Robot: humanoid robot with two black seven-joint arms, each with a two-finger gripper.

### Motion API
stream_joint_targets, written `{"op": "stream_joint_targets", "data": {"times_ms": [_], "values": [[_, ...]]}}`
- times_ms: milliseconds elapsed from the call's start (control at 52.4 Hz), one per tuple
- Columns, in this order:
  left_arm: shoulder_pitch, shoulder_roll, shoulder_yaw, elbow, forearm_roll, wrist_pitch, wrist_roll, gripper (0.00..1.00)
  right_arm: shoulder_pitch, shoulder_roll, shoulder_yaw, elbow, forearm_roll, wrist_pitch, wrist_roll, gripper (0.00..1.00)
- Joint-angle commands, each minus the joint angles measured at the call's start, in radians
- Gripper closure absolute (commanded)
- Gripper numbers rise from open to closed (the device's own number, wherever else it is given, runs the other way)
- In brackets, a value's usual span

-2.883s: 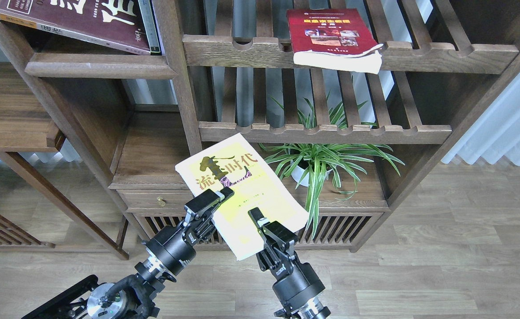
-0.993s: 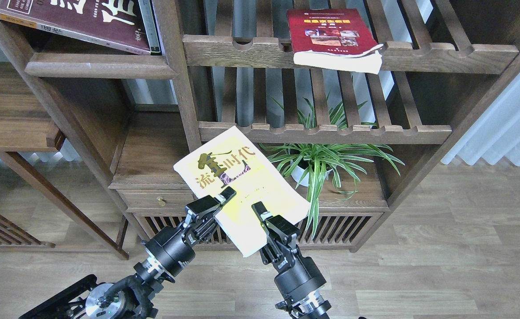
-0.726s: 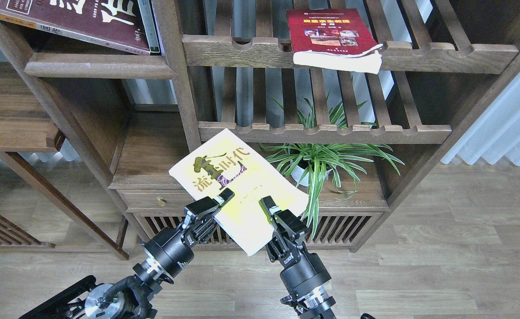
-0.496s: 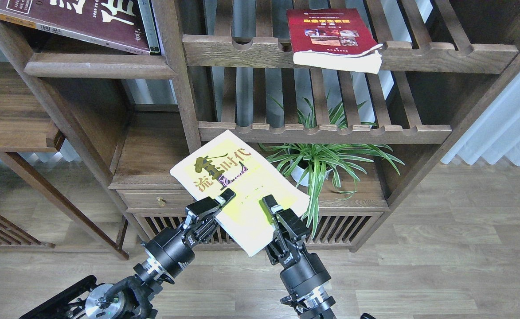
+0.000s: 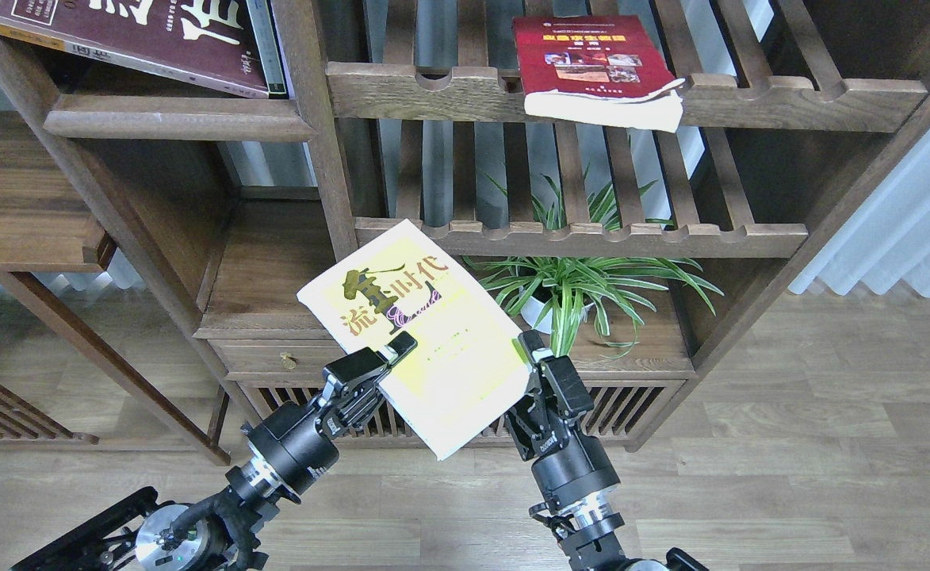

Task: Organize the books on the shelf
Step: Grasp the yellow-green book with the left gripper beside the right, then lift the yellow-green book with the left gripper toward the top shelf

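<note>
We hold the yellow-green paperback book (image 5: pixel 425 333) in the air before the dark wooden bookcase (image 5: pixel 322 198). Our left gripper (image 5: pixel 392 353) pinches its edge; the right gripper (image 5: pixel 530 353) seems only beside it, fingers unclear. With 1 pinch, it may slip.

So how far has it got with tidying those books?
One looks placed: the maroon book lies on the solid shelf at top left. In hand: the yellow-green book, held in the air in front of the bookcase, gripped by the left pincer with the right pincer at its right edge. Left: that one, and probably the red book, flat on the slatted rack.
</note>
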Motion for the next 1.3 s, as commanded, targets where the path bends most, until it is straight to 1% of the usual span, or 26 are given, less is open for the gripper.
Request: {"op": "stream_joint_targets", "data": {"times_ms": [0,363,573,802,974,1127,1279], "values": [[0.002,0.019,-0.003,-0.005,0.017,0.000,0.000,0.89,0.000,0.000,0.002,-0.013,-0.002,0.000,0.000,0.15],[0.002,0.120,-0.022,-0.008,0.029,0.000,-0.001,0.90,-0.002,0.000,0.017,-0.084,-0.005,0.000,0.000,0.15],[-0.005,0.140,-0.083,-0.010,0.038,0.000,0.000,0.91,0.004,0.000,0.039,-0.128,-0.008,0.000,-0.002,0.15],[-0.083,0.140,-0.114,-0.011,0.037,0.000,-0.008,0.92,0.004,0.000,0.039,-0.133,-0.008,0.000,-0.002,0.15],[-0.176,0.140,-0.132,-0.011,0.037,0.000,-0.014,0.93,0.006,0.000,0.042,-0.134,-0.008,0.000,-0.002,0.15],[-0.206,0.140,-0.149,-0.011,0.037,0.000,-0.012,0.93,0.007,0.000,0.059,-0.134,-0.008,0.000,-0.002,0.15],[-0.207,0.155,-0.192,-0.011,0.037,0.000,-0.012,0.93,0.007,0.000,0.061,-0.134,-0.008,0.000,-0.002,0.15]]}}
